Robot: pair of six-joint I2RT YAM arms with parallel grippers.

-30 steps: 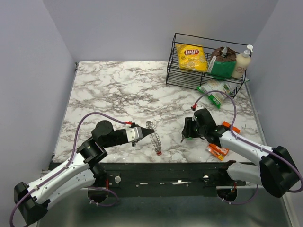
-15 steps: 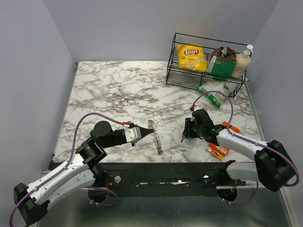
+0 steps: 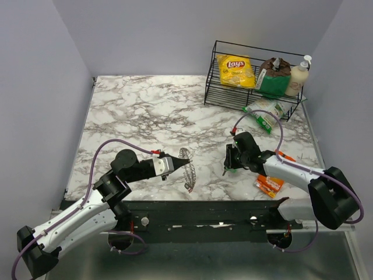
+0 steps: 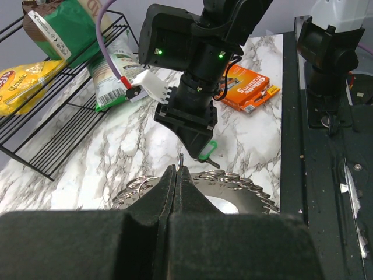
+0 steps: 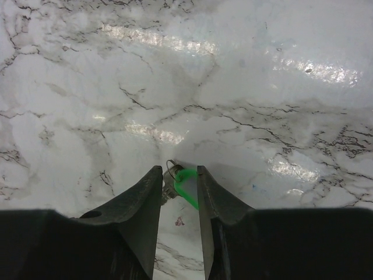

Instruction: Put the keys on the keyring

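Pinching the keyring (image 4: 247,188) by its toothed rim at the near edge, the left gripper (image 4: 178,174) offers it for threading. To its right, the right gripper (image 5: 179,171) straddles the green key (image 5: 186,186) on the table (image 3: 134,111) — jaws narrowly apart, not yet clamped.

Green key (image 5: 186,188) shank, visible

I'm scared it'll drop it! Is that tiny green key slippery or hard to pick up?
Probably fiddly: the green key is far smaller than the right gripper straddling it. Lying flat on the shiny table, it might skid away. It looks light too.
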